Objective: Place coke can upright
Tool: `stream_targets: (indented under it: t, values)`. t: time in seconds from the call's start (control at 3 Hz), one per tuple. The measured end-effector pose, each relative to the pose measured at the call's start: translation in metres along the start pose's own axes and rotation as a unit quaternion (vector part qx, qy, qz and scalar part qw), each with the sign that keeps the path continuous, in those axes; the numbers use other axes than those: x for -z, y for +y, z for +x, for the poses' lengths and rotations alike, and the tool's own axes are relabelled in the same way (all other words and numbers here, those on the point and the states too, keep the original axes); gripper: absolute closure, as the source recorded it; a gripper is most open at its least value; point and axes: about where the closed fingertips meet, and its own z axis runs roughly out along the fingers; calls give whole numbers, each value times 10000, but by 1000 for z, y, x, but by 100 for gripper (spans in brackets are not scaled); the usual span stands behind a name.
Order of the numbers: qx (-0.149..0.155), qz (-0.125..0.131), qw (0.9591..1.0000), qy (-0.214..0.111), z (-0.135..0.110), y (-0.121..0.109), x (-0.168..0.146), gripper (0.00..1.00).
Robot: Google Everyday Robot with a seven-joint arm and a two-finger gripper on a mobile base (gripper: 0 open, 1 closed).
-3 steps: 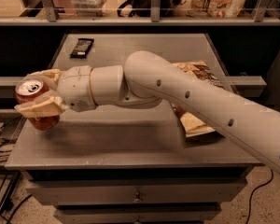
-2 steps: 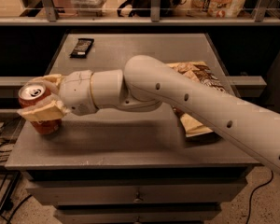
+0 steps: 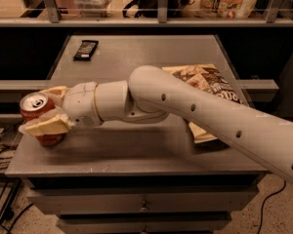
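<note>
The coke can [image 3: 35, 108] is red with a silver top and pull tab. It stands upright near the front left corner of the grey table [image 3: 136, 152]. My gripper [image 3: 46, 110] reaches in from the right at the end of the white arm. Its cream fingers [image 3: 44, 126] sit on either side of the can and are open. The can's base is at or just above the table top; I cannot tell whether it touches.
A brown chip bag [image 3: 210, 84] lies at the right of the table, partly under my arm. A dark flat bar-like object [image 3: 85, 49] lies at the back left. The table's left edge is close to the can. Shelves with goods stand behind.
The gripper with the can has moved slightly lower and towards the front left corner. The can stays upright between the fingers.
</note>
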Motion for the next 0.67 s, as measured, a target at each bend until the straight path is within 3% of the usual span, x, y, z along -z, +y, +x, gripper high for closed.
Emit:
stream_targets:
  t: [0.33, 0.67]
  values:
    - [5, -18, 10000, 0, -1, 1, -2, 0]
    - [5, -19, 10000, 0, -1, 1, -2, 0]
